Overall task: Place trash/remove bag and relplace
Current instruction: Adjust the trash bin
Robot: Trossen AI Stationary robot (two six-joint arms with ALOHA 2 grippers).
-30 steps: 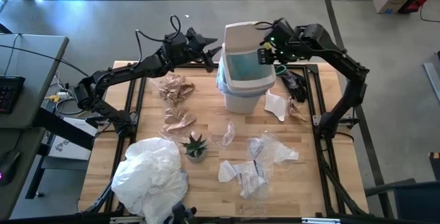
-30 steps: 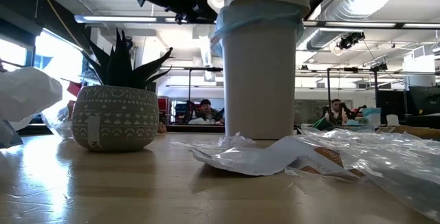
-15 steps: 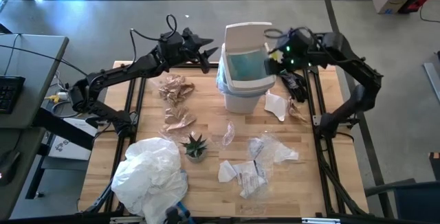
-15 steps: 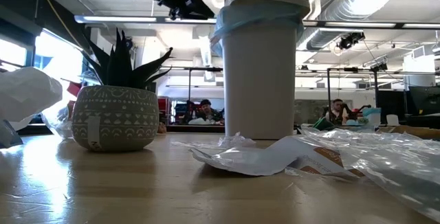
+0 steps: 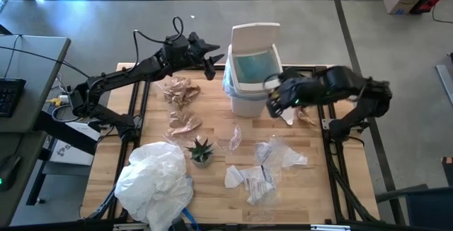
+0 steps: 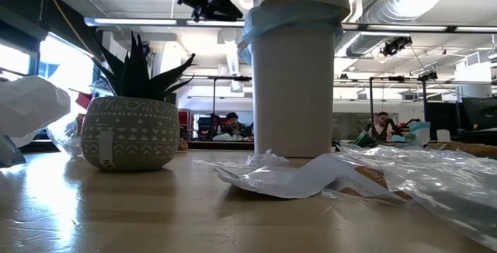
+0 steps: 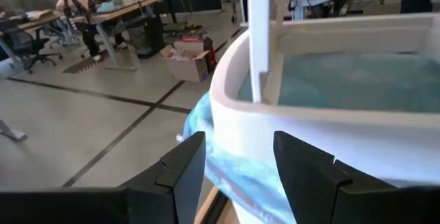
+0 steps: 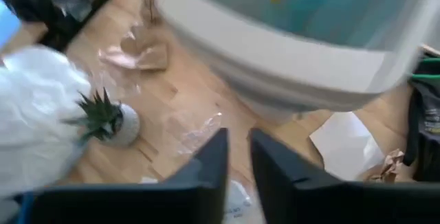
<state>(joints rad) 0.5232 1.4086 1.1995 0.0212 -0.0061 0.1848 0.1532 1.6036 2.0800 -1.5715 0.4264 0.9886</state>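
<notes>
Now the right gripper (image 5: 272, 103) is moved from the bin (image 5: 249, 89) rim to centre frame beside it, jaws narrowed and empty. A return to the bin rim is indicated next. The left gripper (image 5: 212, 52) is held partly open, upper centre.

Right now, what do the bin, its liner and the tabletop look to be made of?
The bin looks like smooth white moulded plastic, with an even matte sheen. Its liner seems to be thin translucent light-blue plastic film, crinkled where it folds over the rim. The tabletop appears to be pale wood, perhaps butcher block, going by its plank-like grain lines.
</notes>
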